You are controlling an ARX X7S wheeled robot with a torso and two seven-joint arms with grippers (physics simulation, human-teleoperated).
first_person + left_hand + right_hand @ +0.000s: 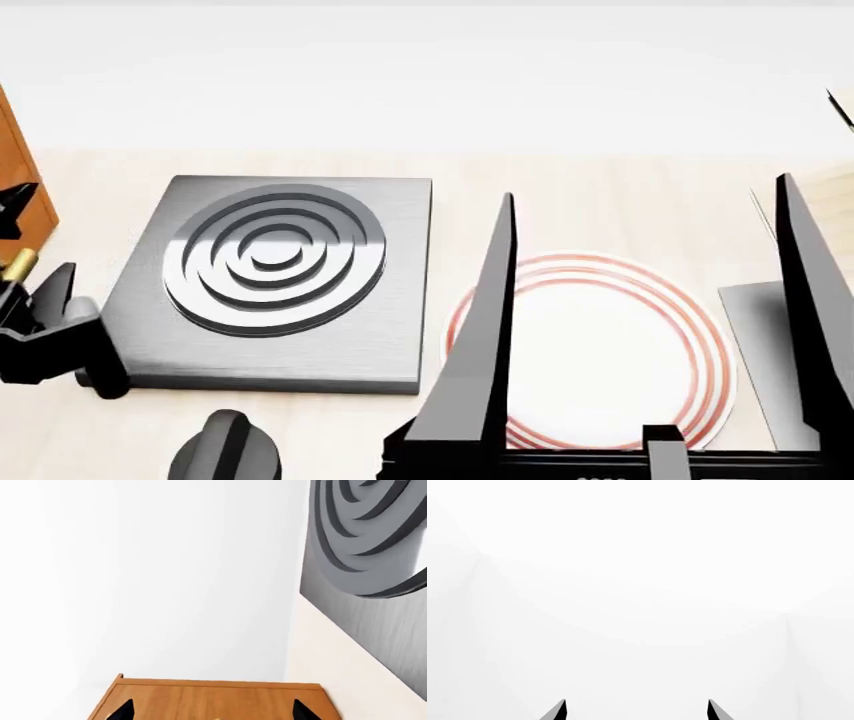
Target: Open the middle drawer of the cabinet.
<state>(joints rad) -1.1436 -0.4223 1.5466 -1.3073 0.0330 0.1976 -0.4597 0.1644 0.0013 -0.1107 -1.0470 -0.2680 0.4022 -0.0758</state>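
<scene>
The cabinet point(19, 165) is an orange-brown wooden box at the far left edge of the head view; only a sliver shows. Its wood face fills the bottom of the left wrist view point(213, 697). A short piece of a brass bar handle point(19, 265) shows between the black fingers of my left gripper point(30, 245). That gripper is open, with its tips wide apart against the wood in its wrist view point(212, 711). I cannot tell which drawer the handle belongs to. My right gripper point(647, 190) is open and empty, raised over the plate; its wrist view point(636, 707) shows only white.
A grey slab with raised concentric rings point(274, 260) lies on the pale counter right of the cabinet, and also shows in the left wrist view point(367, 545). A white plate with red rings point(601, 360) lies under the right gripper. A black knob point(227, 450) is near the front.
</scene>
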